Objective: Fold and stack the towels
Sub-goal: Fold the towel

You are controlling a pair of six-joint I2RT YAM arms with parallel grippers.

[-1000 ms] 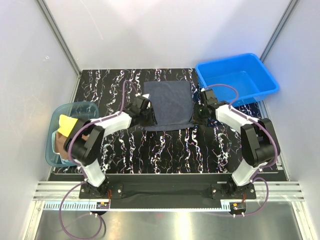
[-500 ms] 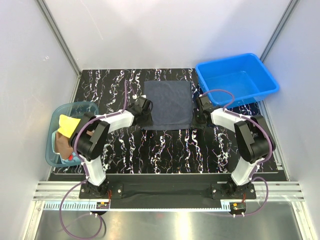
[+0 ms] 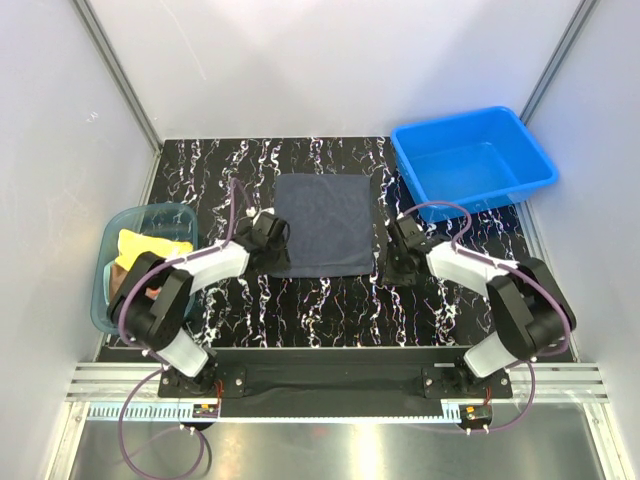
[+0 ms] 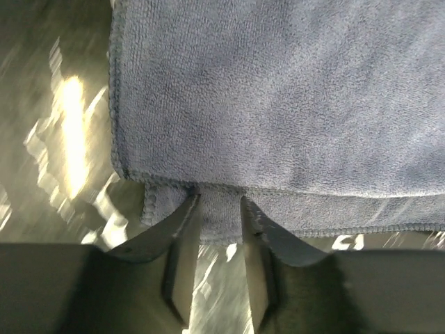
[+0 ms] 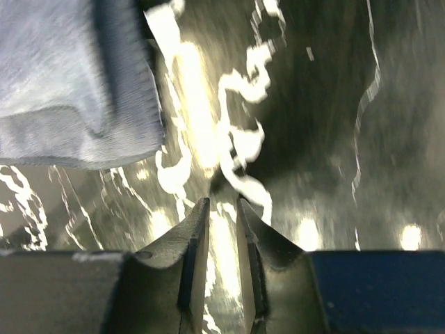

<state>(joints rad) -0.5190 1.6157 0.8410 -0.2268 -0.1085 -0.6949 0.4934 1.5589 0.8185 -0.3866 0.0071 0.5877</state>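
Left gripper (image 4: 219, 207): jaws partly spread, tips resting on the near edge of the dark slate-blue towel (image 3: 322, 222), with the fabric lying flat between them. Right gripper (image 5: 221, 209): jaws narrowly apart, holding nothing, between that towel and the blue bin (image 3: 450, 120). The towel lies flat, left of the bin.

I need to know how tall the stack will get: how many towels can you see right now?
3. A dark slate-blue towel lies spread on the table. A yellow towel and a reddish-brown one sit in the teal tub at the left. More may be hidden beneath them.
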